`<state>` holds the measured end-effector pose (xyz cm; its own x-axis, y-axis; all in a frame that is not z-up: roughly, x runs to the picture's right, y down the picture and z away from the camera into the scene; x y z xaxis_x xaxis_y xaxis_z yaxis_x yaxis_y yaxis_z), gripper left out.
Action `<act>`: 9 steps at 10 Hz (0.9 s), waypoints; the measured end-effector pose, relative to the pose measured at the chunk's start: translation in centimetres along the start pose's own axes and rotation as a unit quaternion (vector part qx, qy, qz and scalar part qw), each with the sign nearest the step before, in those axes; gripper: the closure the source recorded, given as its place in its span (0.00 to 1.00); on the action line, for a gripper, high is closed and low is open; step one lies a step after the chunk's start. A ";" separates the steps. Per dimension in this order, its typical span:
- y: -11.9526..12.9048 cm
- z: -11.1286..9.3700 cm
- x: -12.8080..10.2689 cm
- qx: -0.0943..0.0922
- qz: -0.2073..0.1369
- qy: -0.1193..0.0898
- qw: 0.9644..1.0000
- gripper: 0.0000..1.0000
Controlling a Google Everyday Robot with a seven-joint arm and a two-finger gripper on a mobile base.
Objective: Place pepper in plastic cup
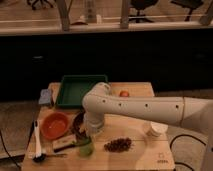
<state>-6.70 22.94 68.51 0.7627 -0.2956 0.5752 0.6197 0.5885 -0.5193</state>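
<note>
The light-green plastic cup (85, 147) stands near the table's front edge, left of centre. My white arm reaches in from the right and bends down, and my gripper (91, 131) hangs just above and slightly behind the cup. The dark-green pepper does not show; the wrist covers the space over the cup.
An orange bowl (55, 125) and a dark bowl (78, 121) sit left of the gripper. A green tray (80, 90) lies behind, with a blue sponge (45, 96) to its left. A tomato (124, 93), a white cup (157, 129), a brown pile (118, 144), a yellow oblong piece (64, 143) and a white utensil (37, 142) are on the wooden table (135, 160).
</note>
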 end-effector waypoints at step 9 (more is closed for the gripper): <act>-0.2 0.2 0.3 -0.001 0.004 -0.002 1.000 0.53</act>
<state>-6.59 22.87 68.88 0.7671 -0.2883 0.5730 0.6138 0.5895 -0.5251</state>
